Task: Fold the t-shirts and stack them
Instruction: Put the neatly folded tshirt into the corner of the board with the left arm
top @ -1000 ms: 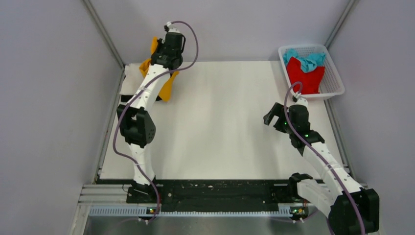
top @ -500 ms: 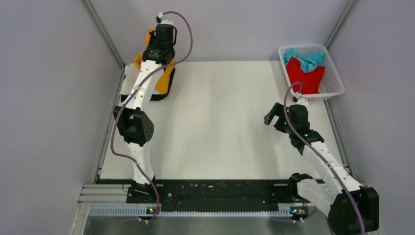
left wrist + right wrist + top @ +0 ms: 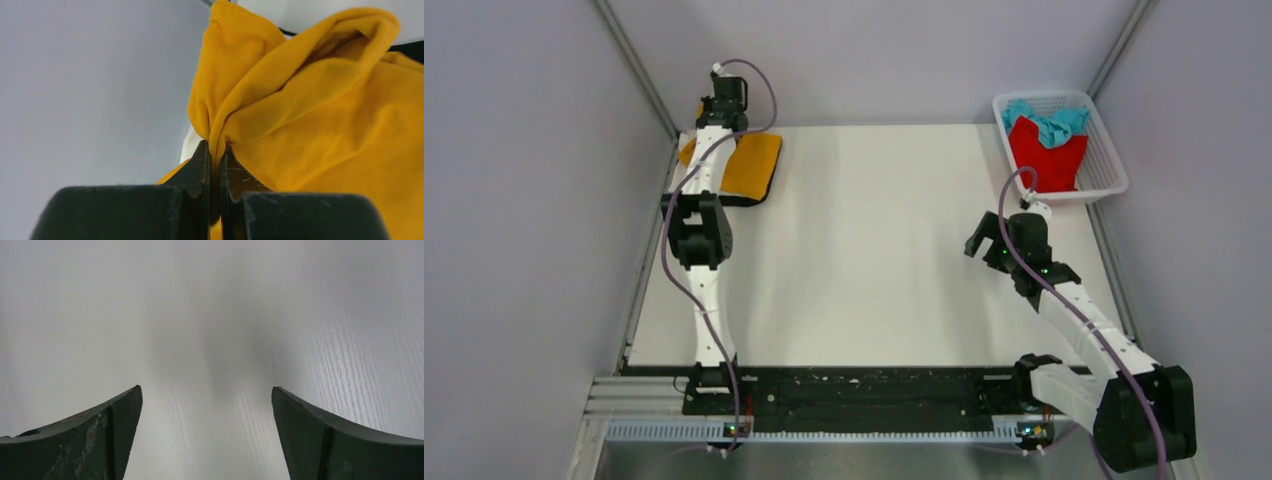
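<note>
Overhead view of a white worktop (image 3: 874, 250) with 2 robot arms. The left arm (image 3: 692, 232) stretches to the far left corner. There the orange-yellow t-shirt (image 3: 752, 165) lies flat only in its right part; the left part is bunched and held up by the left fingers. A thin dark layer (image 3: 742, 200) shows under its near edge; I cannot tell if that is another shirt. The right fingers (image 3: 977, 240) hover at the right side, well apart from any cloth. In the far right corner a white mesh basket (image 3: 1114, 165) holds 2 crumpled shirts. The red t-shirt (image 3: 1049, 160) is nearer and the teal t-shirt (image 3: 1049, 122) lies behind it.

Left wrist view: the left fingers (image 3: 206, 172) are clenched on a bunched fold of the orange-yellow t-shirt. A grey wall (image 3: 75, 75) is close on the left.

Right wrist view: the right fingers are spread wide, grasping nothing, above bare worktop.

The likely risk is at the left corner. If the arm lifts or pulls away before letting go, the pinched fold would drag and rumple the flat part. It could also shift whatever lies beneath. With the wall so close, cloth could bunch against it or slip over the worktop edge.
</note>
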